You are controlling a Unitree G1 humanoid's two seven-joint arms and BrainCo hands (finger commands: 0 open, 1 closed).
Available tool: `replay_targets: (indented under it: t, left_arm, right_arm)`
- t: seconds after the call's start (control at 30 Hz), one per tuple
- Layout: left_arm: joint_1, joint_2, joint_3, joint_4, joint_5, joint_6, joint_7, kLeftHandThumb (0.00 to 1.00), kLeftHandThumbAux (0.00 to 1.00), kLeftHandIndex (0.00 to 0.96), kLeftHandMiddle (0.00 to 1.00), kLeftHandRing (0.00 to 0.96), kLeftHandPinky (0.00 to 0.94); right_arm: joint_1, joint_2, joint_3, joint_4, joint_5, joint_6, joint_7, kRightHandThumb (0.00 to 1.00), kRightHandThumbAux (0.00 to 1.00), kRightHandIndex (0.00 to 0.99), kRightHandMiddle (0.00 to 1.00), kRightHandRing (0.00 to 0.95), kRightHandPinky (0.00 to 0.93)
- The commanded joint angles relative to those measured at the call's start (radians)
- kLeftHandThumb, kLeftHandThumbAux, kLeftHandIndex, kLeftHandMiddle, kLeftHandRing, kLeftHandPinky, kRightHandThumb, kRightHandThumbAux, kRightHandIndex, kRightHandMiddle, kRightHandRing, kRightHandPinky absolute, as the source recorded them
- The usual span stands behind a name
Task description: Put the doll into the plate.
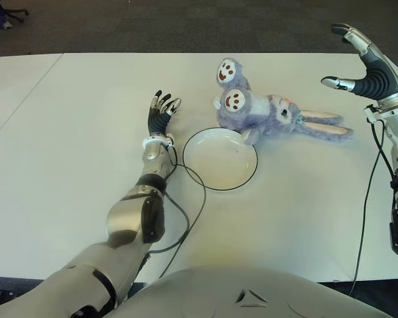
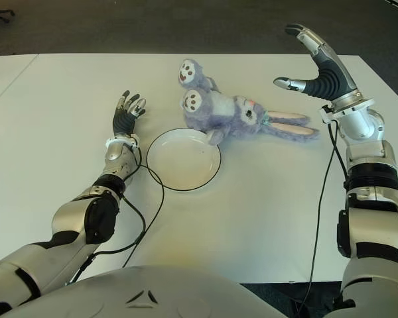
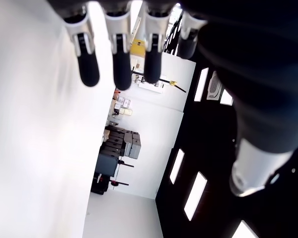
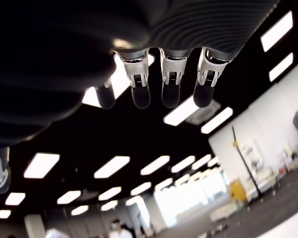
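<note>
no writing or brand can be read anywhere. the white table [image 1: 66,165] fills most of the eye views, its near edge hidden behind the robot's own torso. the purple doll [image 1: 265,112], a plush rabbit, lies on its side on the table just beyond the plate [image 1: 220,159], one paw overlapping the plate's far rim; its face is hard to make out. the plate holds nothing else. the right hand [image 2: 318,63] is raised to the right of the doll, fingers spread and holding nothing. the left hand [image 1: 162,112] is just left of the plate, fingers loosely extended, empty. a black cable [image 1: 192,205] loops beside the plate.
</note>
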Motion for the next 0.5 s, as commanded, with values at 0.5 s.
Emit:
replay_targets:
  t: [0.5]
  left_arm:
    - [0.203,-0.026,-0.005,0.138,-0.008,0.137,0.020,0.000,0.687,0.063,0.184,0.207,0.223]
  right_arm:
    - [-0.183,0.140,0.064,0.296,-0.321,0.073,-0.710,0.170,0.232,0.000,0.000,0.000,0.000]
